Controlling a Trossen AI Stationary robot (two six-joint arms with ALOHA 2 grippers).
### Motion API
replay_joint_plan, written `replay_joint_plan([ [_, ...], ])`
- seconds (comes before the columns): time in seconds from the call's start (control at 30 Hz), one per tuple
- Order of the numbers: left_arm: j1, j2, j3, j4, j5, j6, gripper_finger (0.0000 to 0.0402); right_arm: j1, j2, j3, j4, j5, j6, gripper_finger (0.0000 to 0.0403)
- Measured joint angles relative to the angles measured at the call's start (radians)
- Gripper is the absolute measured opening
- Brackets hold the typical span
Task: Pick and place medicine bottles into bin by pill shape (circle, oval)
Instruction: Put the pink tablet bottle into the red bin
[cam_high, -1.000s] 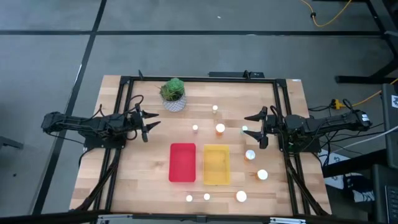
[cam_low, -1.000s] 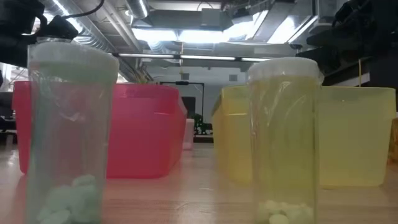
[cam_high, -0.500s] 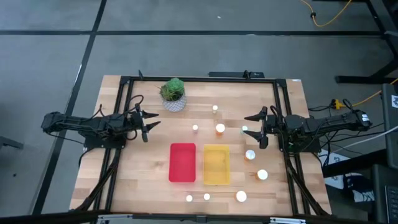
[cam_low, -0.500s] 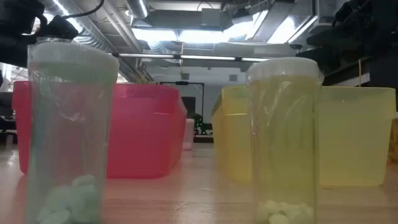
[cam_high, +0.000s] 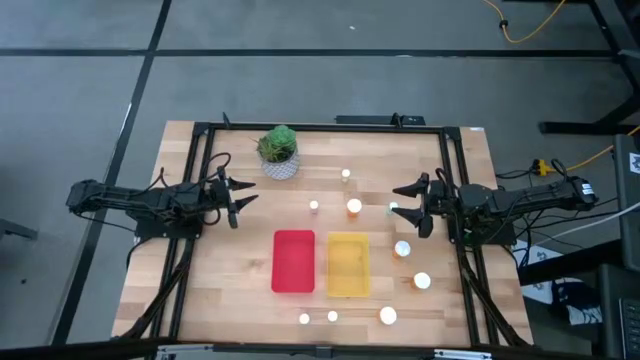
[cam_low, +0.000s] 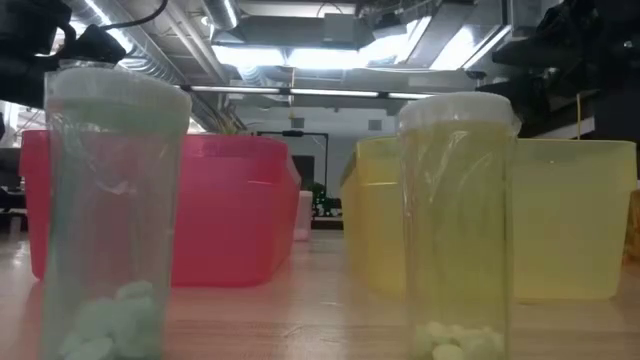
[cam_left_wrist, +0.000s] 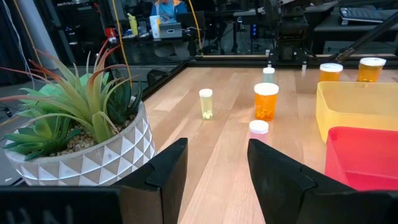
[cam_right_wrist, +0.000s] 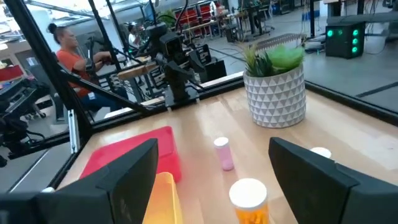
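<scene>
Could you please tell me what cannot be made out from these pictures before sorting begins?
- Pill shape in the medicine bottles: too small in the high view.
- Pills in the two near bottles: blurred in the low view, lying at the picture's bottom edge.
- Inside of the red bin and yellow bin: hidden by their own walls in the low view.

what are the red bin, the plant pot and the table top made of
Red bin: likely translucent plastic, since light glows through its smooth walls. Plant pot: looks like matte white ceramic or concrete, with a faceted triangle relief. Table top: pale wood, with visible plank seams and grain.
</scene>
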Motion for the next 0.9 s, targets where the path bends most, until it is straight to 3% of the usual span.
replay_joint_plan([
  [0.17,0.000,0.000,0.000,0.000,0.000,0.000,0.0160,0.000,0.001,0.000,0.003,0.007,0.121,0.0307],
  [0.4,0.000,0.000,0.000,0.000,0.000,0.000,0.0160,0.000,0.004,0.000,0.002,0.173,0.203,0.0307],
  [0.9,0.000,0.000,0.000,0.000,0.000,0.000,0.0160,0.000,0.004,0.000,0.000,0.138,0.048,0.0307],
])
